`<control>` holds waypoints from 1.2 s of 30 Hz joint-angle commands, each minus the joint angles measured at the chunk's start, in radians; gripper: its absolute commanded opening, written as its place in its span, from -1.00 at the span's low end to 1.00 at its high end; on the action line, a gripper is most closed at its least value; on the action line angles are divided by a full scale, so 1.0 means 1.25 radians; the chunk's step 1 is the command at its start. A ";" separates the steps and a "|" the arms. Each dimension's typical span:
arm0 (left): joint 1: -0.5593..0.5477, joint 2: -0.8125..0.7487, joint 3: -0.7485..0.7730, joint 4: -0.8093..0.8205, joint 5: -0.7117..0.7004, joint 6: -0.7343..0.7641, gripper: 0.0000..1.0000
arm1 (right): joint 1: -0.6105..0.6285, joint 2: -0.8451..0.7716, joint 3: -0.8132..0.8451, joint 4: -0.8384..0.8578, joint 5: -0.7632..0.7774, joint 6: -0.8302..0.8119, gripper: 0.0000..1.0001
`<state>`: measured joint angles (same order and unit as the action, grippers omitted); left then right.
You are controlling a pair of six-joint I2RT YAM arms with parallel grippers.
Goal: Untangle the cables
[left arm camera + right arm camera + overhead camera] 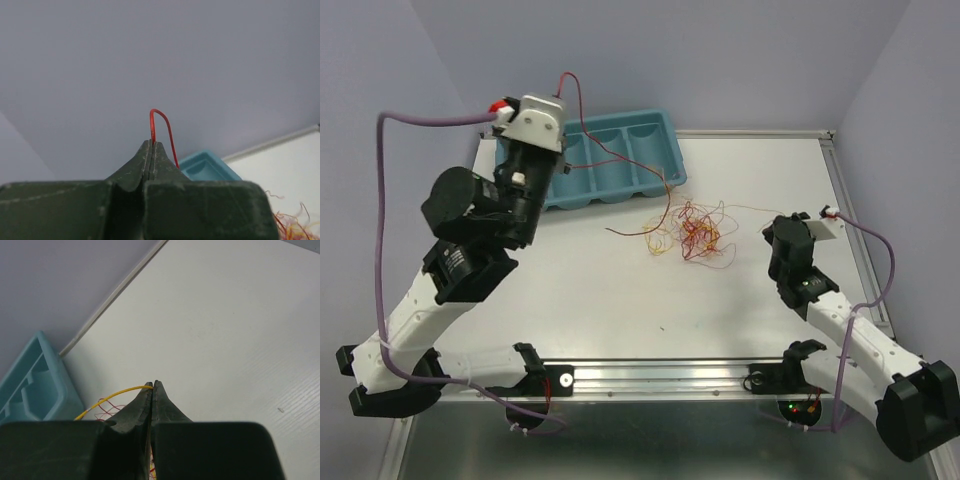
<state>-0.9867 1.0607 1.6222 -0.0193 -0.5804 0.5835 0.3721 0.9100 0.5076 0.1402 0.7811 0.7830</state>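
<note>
The left pincer (151,146) is clenched on a red wire (166,127) that arches out of its tips, and it is held high over the left end of the blue tray (665,125). From there the red wire runs across the tray and past its right end into the tangle of cables (692,230). The right pincer (153,385) is clenched too, nipping a yellow wire (114,394) low over the worktop (620,290), well to the right of the tray and beyond the tangle. The tangle, loops of red, yellow and orange, lies on the worktop just in front of the tray's right end. The step in hand looks like drawing one red strand free while the other arm anchors the knot, and most of it remains snarled. Next, the left arm probably needs to pull gently further from the tray, watching for snags. The tray's visible compartments hold nothing; the red wire only crosses them, and the arm hides the tray's left end.
</note>
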 commanded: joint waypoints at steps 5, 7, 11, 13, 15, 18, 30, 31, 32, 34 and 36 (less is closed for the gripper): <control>0.001 0.089 0.239 0.317 -0.241 0.245 -1.00 | -0.007 0.029 -0.019 0.011 0.014 0.039 -0.99; 0.003 0.102 0.283 0.345 -0.244 0.290 -1.00 | -0.007 0.030 -0.018 0.009 0.013 0.041 -0.99; 0.002 0.118 0.329 0.349 -0.253 0.330 -1.00 | -0.007 0.011 -0.024 0.008 0.007 0.044 -0.99; 0.001 0.123 0.317 0.410 -0.263 0.391 -1.00 | -0.007 -0.004 -0.029 0.008 0.010 0.044 -0.99; 0.003 0.123 0.309 0.444 -0.266 0.420 -1.00 | -0.007 -0.009 -0.032 0.008 0.010 0.042 -0.99; 0.012 0.140 0.329 0.482 -0.267 0.457 -1.00 | -0.006 -0.006 -0.033 0.007 0.014 0.045 -0.99; 0.173 0.207 0.387 0.378 -0.203 0.359 -1.00 | -0.007 0.011 0.005 0.055 -0.245 -0.116 -0.80; 0.173 0.201 0.362 0.374 -0.196 0.335 -1.00 | -0.007 0.002 -0.018 0.080 -0.276 -0.132 -0.67; 0.173 0.180 0.344 0.362 -0.173 0.320 -1.00 | -0.007 -0.003 -0.032 0.139 -0.330 -0.157 -0.54; 0.173 0.159 0.303 0.330 -0.136 0.275 -1.00 | -0.007 -0.015 -0.049 0.181 -0.382 -0.178 -0.14; 0.173 0.132 0.269 0.286 -0.097 0.222 -1.00 | -0.007 -0.013 -0.051 0.224 -0.474 -0.205 0.39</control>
<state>-0.7769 1.3048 2.0029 0.3824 -0.8116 0.9955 0.3721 0.9165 0.4713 0.2443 0.4213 0.6418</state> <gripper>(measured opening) 0.014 0.588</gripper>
